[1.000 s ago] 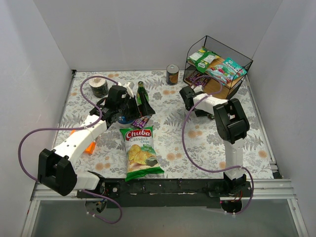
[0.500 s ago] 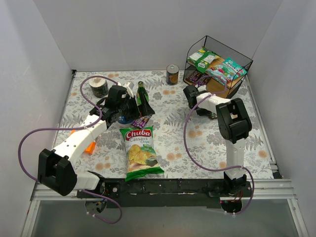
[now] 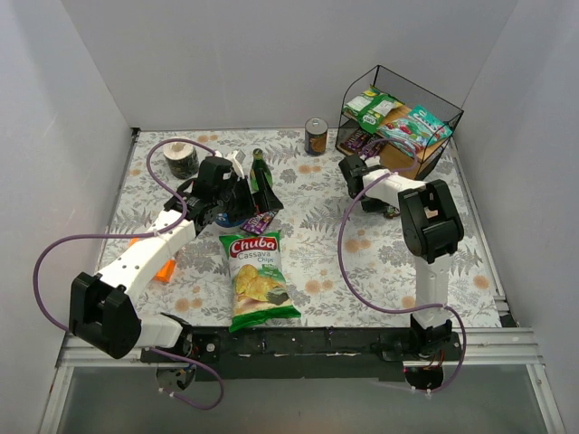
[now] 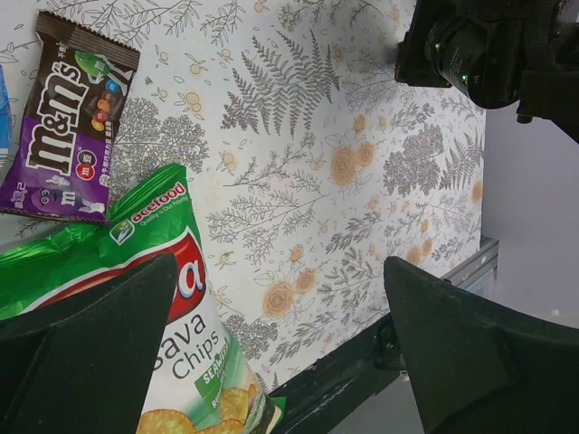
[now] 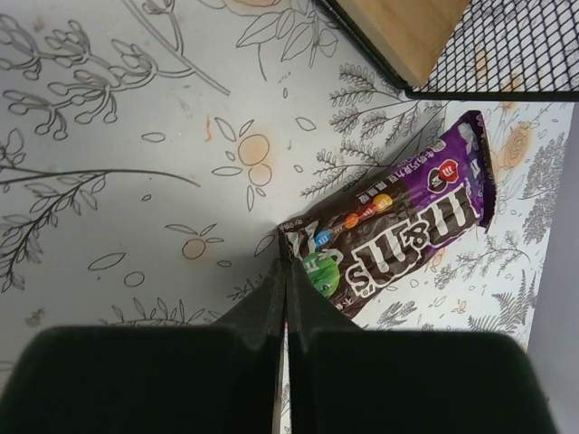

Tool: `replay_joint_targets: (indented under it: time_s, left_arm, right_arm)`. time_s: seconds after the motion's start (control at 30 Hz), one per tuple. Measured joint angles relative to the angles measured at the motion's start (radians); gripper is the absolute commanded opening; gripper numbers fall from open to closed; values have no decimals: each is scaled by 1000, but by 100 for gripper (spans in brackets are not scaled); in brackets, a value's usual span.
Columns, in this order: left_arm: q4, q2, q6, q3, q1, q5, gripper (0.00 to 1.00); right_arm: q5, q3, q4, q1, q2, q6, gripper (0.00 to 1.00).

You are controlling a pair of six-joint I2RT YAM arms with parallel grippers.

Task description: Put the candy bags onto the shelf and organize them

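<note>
Although some candy bags are already seen on the shelf, two narrow dark packets lie on the surface, one by each arm. On the left side, the left pincer is held released and wide apart, with nothing between its fingers. An M&M's packet is found ahead of it and off to the left of the wrist view, touching or overlapping the top edge of the Chuba bag. Its long axis runs roughly away from the wrist.

Further right, the right pincer is seen clenched, its tips pressed together at the near corner of a purple packet. Whether that corner is pinched or merely touched cannot be told. This packet lies flat, with its long axis slanted away and to the right in the wrist view. Its far end is pointed past the shelf's lower board and lies near it but apart. The right arm is clearly the nearer to the shelf, so the coming move is judged to be made toward the lower tier.
</note>
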Motion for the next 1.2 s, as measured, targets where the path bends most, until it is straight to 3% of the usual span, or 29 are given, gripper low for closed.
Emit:
replay_joint_targets:
  time_s: [0.4,0.7,1.2]
  left_arm:
    - [-13,0,23,20,0,-31,98]
    - [-41,0,33,51,2,-60,98]
    - [-89,-13,29,148,35,-117,98]
  right_arm:
    - [-137,-31,-44,116,-89,65,1]
    - [-105,-81,-26,210,-185,46,1]
    - [138,-114,366,210,-272,-405,1]
